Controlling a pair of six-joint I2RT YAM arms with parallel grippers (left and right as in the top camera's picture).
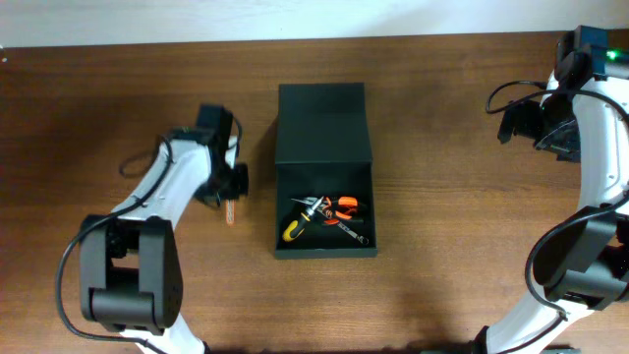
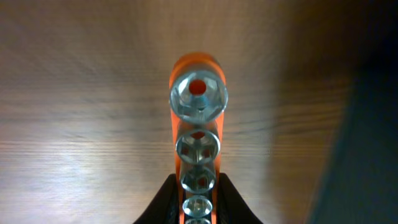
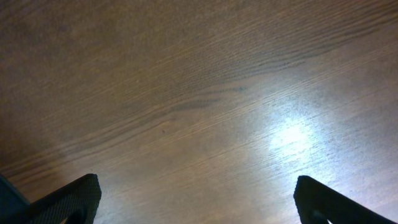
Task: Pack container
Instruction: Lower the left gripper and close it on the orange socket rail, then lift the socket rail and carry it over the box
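Observation:
The dark container (image 1: 324,251) stands open at the table's middle, its flap lid (image 1: 322,123) folded back. Inside lie orange-handled pliers (image 1: 341,206), a yellow-handled screwdriver (image 1: 295,227) and a small metal tool. My left gripper (image 1: 229,197) is left of the container, shut on an orange socket rail (image 1: 230,212). In the left wrist view the rail (image 2: 196,65) carries several chrome sockets (image 2: 198,98) and sticks out from between the fingers (image 2: 198,202) above the wood. My right gripper (image 3: 196,199) is open and empty over bare table at the far right (image 1: 521,120).
The container's dark wall shows blurred at the right edge of the left wrist view (image 2: 367,143). The wooden table (image 1: 442,295) ends at a pale wall along the back (image 1: 295,15).

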